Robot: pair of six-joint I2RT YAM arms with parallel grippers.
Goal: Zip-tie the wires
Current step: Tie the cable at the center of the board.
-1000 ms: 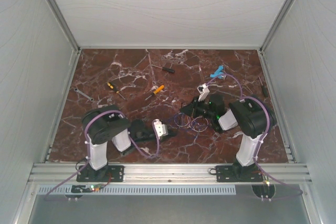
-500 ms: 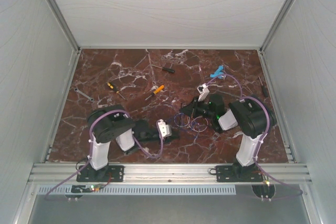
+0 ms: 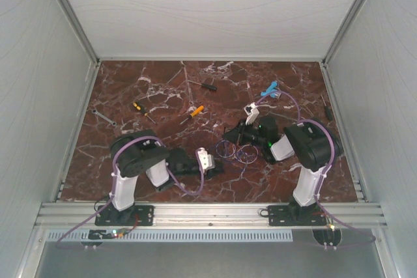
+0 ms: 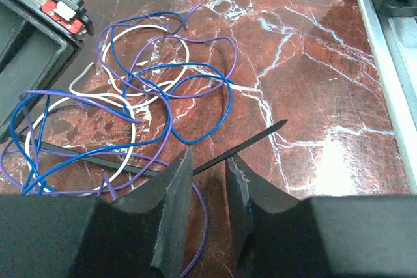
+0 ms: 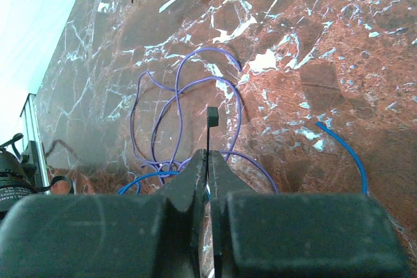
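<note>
Low beside the wires [image 5: 182,96], right end effector [image 5: 208,157] pinches a zip tie [image 5: 212,117].

1. No word, number or brand can be read in any of the three views.
2. The one label-like thing is a small red tag [image 4: 62,12] with a white patch. It sits on the edge of a black housing [image 4: 29,43] at the top left of the left wrist view. Any print on it is too small to make out.
</note>
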